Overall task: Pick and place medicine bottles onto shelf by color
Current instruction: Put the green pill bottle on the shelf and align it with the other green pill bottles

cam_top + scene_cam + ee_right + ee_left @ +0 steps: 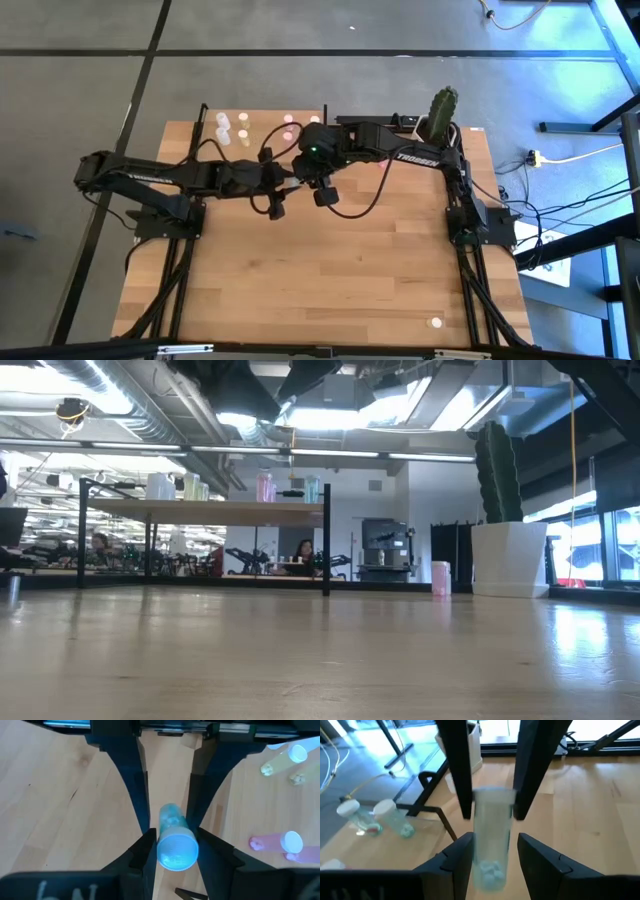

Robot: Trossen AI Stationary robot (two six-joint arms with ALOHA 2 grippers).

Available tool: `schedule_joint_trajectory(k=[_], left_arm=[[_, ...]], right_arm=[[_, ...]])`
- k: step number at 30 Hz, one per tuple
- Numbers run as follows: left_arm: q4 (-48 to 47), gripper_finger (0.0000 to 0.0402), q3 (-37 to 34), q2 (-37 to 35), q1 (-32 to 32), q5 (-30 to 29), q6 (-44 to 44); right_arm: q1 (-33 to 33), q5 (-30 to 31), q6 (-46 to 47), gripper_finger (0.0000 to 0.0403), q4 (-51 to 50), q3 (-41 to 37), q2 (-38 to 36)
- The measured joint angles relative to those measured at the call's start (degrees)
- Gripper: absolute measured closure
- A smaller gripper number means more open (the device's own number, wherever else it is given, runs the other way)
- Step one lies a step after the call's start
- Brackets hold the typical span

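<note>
Pale blue-green vial sits clamped between my right fingers, and my left fingers are open around the same vial beside the shelf, above the surface.

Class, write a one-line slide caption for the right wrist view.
Right gripper clamps one pale blue-green medicine bottle, left gripper open around it, above the shelf board; yellow bottles and a pink bottle stand there.

The table is pale, smooth wood with a soft sheen, and the shelf has a like wooden board on thin matt black metal posts. The pale green bottle looks like translucent plastic, its cap finely ribbed. The gripper fingers are dark matt plastic.
</note>
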Motion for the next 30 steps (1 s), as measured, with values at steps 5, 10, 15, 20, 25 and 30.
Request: schedule_joint_trajectory(k=[5,10,15,20,25,30], left_arm=[[1.9,0.0253,0.0,-0.3,0.0,0.2,0.7],[2.3,0.0257,0.0,-0.3,0.0,0.2,0.7],[2.4,0.0285,0.0,-0.3,0.0,0.1,0.7],[2.4,0.0324,0.0,-0.3,0.0,0.0,0.8],[2.4,0.0342,0.0,-0.3,0.0,0.1,0.7],[2.5,0.0344,0.0,-0.3,0.0,0.1,0.7]], right_arm=[[0.0,0.0,0.0,0.0281,0.1,0.0,0.0],[0.0,0.0,0.0,0.0281,0.0,0.0,0.0],[0.0,-0.2,0.0,0.0281,-0.1,0.0,0.0],[0.0,-0.1,0.0,0.0281,-0.1,0.0,0.0],[0.0,-0.1,0.0,0.0281,-0.1,0.0,0.0],[0.0,0.0,0.1,0.0277,-0.1,0.0,0.0]])
